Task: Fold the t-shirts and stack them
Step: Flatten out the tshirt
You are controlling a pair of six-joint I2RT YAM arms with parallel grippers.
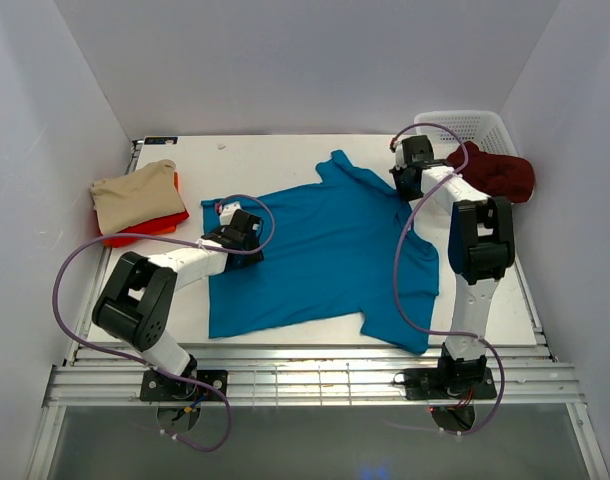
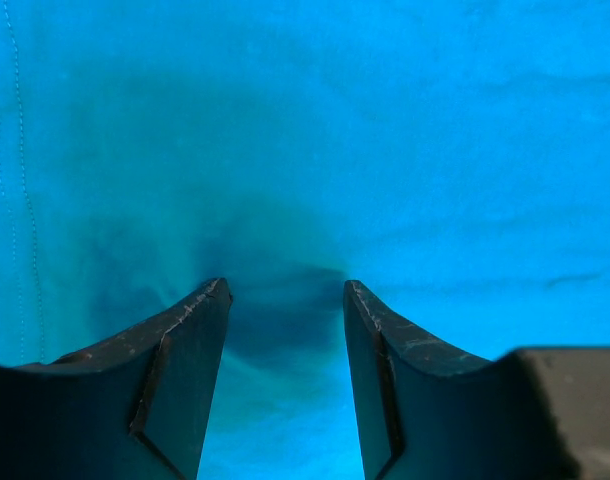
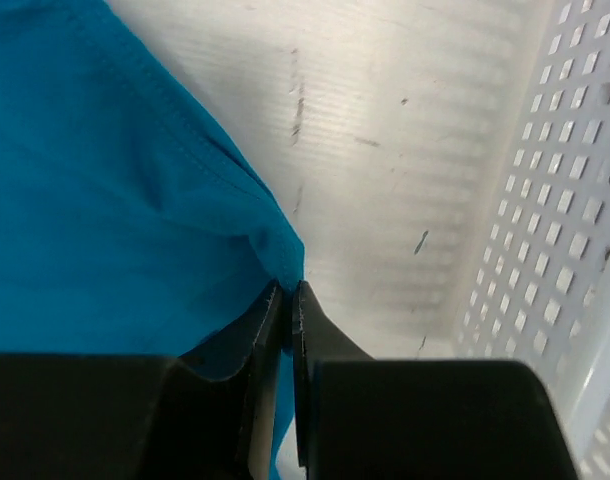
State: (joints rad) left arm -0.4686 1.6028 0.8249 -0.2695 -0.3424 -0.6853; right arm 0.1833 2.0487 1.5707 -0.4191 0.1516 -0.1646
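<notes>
A teal blue t-shirt [image 1: 325, 250] lies spread flat in the middle of the table. My left gripper [image 1: 235, 228] hovers open over its left part; in the left wrist view the gripper [image 2: 285, 290] has only teal cloth [image 2: 385, 120] below its spread fingers. My right gripper [image 1: 405, 185] is at the shirt's far right edge. The right wrist view shows it [image 3: 288, 290] shut on the shoulder of the teal cloth [image 3: 105, 200]. A folded beige t-shirt [image 1: 137, 195] rests on a red one [image 1: 135, 234] at the left. A dark maroon t-shirt [image 1: 500, 172] hangs over the basket.
A white lattice basket [image 1: 475, 125] stands at the back right corner, its wall [image 3: 565, 200] close to my right gripper. White walls enclose the table [image 1: 275, 155] on three sides. Purple cables loop off both arms.
</notes>
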